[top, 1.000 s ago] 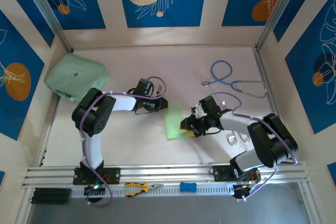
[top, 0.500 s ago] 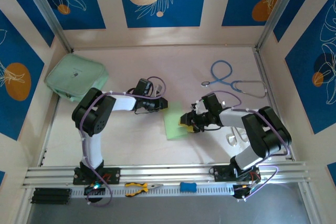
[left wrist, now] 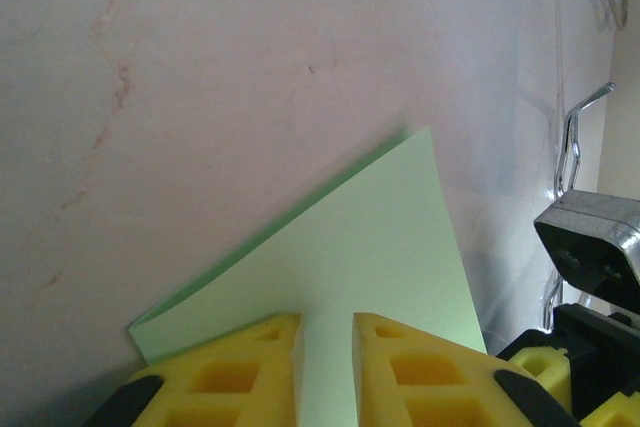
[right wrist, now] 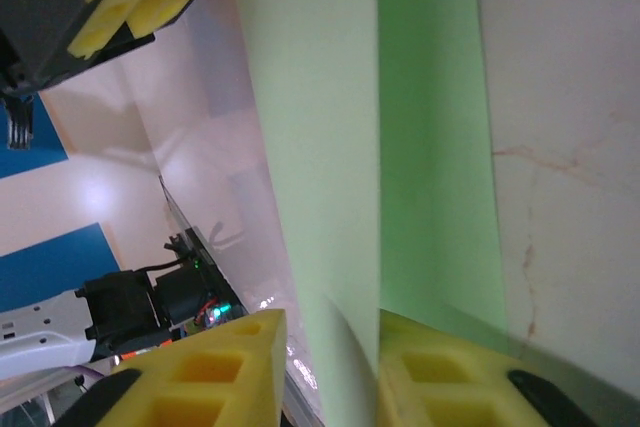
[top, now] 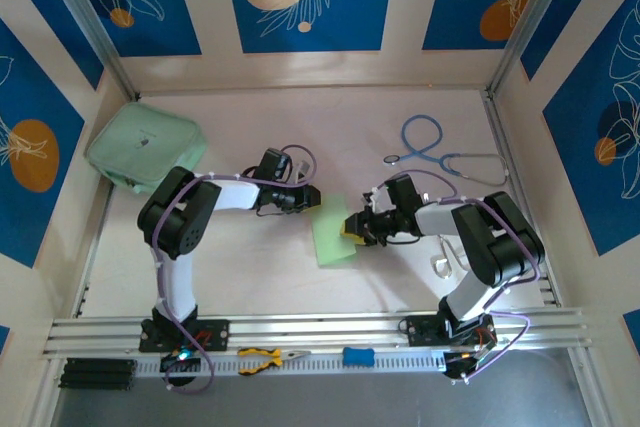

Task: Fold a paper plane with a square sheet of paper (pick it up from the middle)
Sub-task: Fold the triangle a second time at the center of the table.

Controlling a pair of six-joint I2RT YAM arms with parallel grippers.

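The square sheet of paper (top: 333, 239) lies light green at the table's middle, partly folded over itself. In the left wrist view the paper (left wrist: 380, 247) lies flat under my left gripper (left wrist: 327, 332), whose yellow fingers stand a narrow gap apart over its near edge. From above, the left gripper (top: 317, 198) is at the sheet's far-left corner. My right gripper (top: 349, 229) is at its right edge. In the right wrist view a raised flap of paper (right wrist: 320, 147) stands between the jaws of the right gripper (right wrist: 330, 322). The flap lies against the right finger (right wrist: 450, 372) and clear of the left one.
A mint-green zip pouch (top: 145, 147) lies at the back left and a blue stethoscope (top: 440, 152) at the back right. Pliers (top: 265, 357) and a blue block (top: 358, 356) sit on the front rail. A shiny metal object (top: 450, 267) lies near the right arm's base.
The right gripper has shifted a little up and left along the paper's right edge, and its jaws have narrowed. The left arm has hardly moved.
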